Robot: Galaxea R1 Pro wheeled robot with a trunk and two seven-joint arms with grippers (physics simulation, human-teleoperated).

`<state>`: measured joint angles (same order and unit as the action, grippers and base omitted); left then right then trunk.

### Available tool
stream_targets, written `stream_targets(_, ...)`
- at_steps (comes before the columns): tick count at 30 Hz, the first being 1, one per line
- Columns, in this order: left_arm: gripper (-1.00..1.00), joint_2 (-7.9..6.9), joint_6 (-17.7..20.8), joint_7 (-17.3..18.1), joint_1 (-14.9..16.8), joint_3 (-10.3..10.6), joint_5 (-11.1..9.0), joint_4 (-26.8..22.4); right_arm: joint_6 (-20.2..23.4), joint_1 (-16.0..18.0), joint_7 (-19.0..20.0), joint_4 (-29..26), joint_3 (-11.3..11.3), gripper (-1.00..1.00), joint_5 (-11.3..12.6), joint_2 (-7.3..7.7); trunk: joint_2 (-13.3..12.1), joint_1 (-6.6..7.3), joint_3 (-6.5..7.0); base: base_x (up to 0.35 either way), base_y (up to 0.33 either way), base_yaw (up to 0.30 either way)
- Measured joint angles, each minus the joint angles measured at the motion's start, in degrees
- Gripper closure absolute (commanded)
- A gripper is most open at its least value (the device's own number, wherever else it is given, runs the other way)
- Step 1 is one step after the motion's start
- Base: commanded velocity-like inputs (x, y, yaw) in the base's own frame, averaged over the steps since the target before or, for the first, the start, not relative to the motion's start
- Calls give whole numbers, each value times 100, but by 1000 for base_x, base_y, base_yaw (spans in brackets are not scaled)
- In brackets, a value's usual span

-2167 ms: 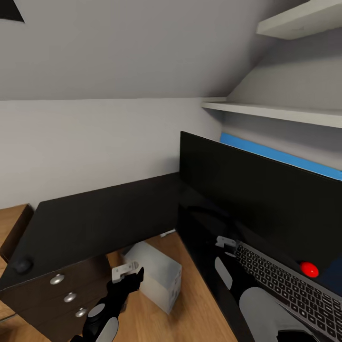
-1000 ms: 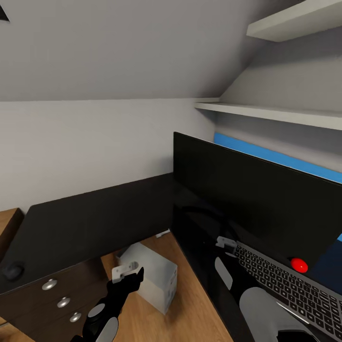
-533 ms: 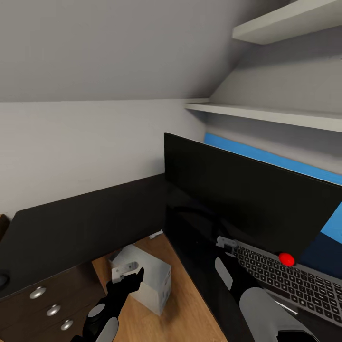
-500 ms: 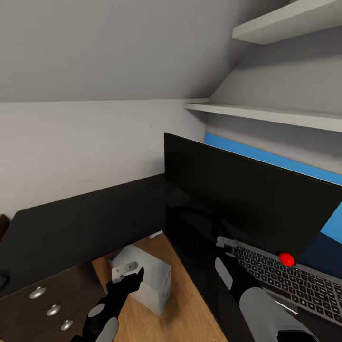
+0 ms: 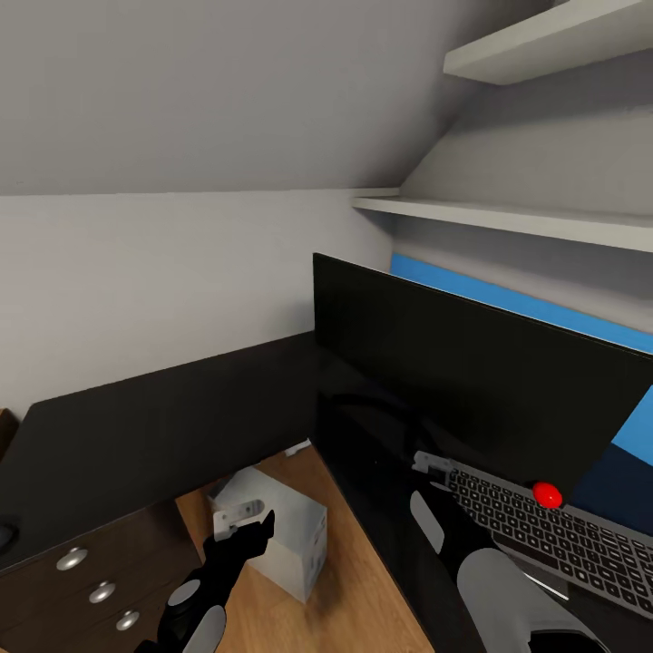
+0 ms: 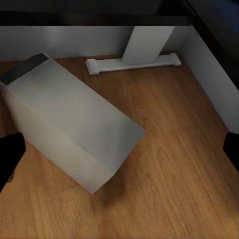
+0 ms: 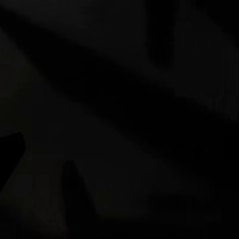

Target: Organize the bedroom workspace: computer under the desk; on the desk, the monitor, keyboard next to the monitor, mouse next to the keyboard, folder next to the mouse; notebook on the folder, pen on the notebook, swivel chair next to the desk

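Gripper (image 5: 243,531) on our left arm hangs apart over the light-grey box computer (image 5: 281,531), beside the black worktop (image 5: 172,417). Our view has swung right; the slim silvery keyboard (image 5: 553,535) lies before the wide black monitor (image 5: 481,381).

The worktop (image 5: 163,417) is black with a blue back panel (image 5: 508,299). The monitor (image 5: 472,381) is black, the computer (image 6: 69,134) light grey, the keyboard (image 5: 544,535) dark grey with silvery rim.

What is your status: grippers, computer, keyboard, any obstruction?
Left gripper open over floor-standing computer. Right gripper state unclear. Keyboard on desk before monitor.
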<state>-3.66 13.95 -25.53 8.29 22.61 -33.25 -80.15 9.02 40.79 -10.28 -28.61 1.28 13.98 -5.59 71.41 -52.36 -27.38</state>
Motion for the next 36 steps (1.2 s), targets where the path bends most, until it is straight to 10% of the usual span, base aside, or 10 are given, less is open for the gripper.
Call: stream_targets(36,-100,1,-9,0,1,-8,7,81,1,-2,2,-2,-1,-100,-2,1,0,-1,43,-35,0,-101)
